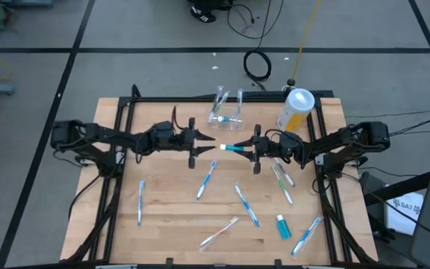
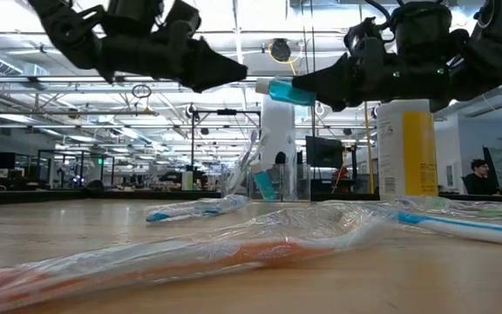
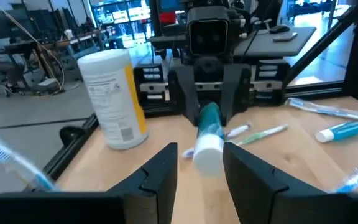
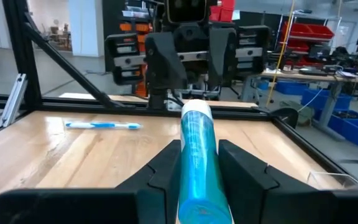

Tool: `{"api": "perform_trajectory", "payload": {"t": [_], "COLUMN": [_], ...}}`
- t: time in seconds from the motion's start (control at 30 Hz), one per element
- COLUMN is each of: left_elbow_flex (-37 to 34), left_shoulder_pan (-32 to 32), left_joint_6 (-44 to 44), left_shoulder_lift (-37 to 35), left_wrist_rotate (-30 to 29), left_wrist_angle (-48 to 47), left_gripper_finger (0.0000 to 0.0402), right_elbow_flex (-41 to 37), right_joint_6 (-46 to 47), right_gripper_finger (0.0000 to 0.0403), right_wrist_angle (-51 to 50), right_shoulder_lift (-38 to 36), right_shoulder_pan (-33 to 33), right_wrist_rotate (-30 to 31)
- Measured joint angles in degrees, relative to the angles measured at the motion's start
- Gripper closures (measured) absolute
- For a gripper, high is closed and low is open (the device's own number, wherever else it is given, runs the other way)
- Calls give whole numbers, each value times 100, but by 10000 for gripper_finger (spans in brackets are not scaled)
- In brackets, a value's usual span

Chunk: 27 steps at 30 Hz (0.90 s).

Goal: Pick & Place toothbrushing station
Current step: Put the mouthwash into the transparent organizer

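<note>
High view: right gripper (image 1: 251,149) clamped on teal toothpaste tube (image 1: 233,148), cap pointing at left gripper (image 1: 204,146), both mid-table; clear toothbrushing station (image 1: 226,113) just behind, near yellow canister (image 1: 295,109).

Low view: tube held level in the air, well above wrapped toothbrushes (image 2: 234,253).

Left wrist view: fingers (image 3: 160,174) apart, just short of the white cap.

Right wrist view: fingers (image 4: 166,168) pressed to the tube's sides.

Probably a handover; next, close left on cap, then release right.
</note>
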Motion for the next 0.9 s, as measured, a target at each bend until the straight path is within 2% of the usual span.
{"api": "perform_trajectory", "payload": {"t": [0.2,0.63,0.9], "left_elbow_flex": [487,537,534], "left_shoulder_pan": [-95,-149,-134], "left_joint_6": [190,294,277], "left_shoulder_lift": [360,400,400], "left_wrist_rotate": [-11,4,2], "left_wrist_angle": [-842,-766,-576], "left_gripper_finger": [262,196,188], "right_elbow_flex": [-3,2,7], "right_joint_6": [26,28,147], "right_gripper_finger": [310,310,310], "right_wrist_angle": [-58,5,210], "right_shoulder_lift": [1,0,0], "right_shoulder_pan": [0,5,89], "right_wrist_rotate": [3,4,11]}}
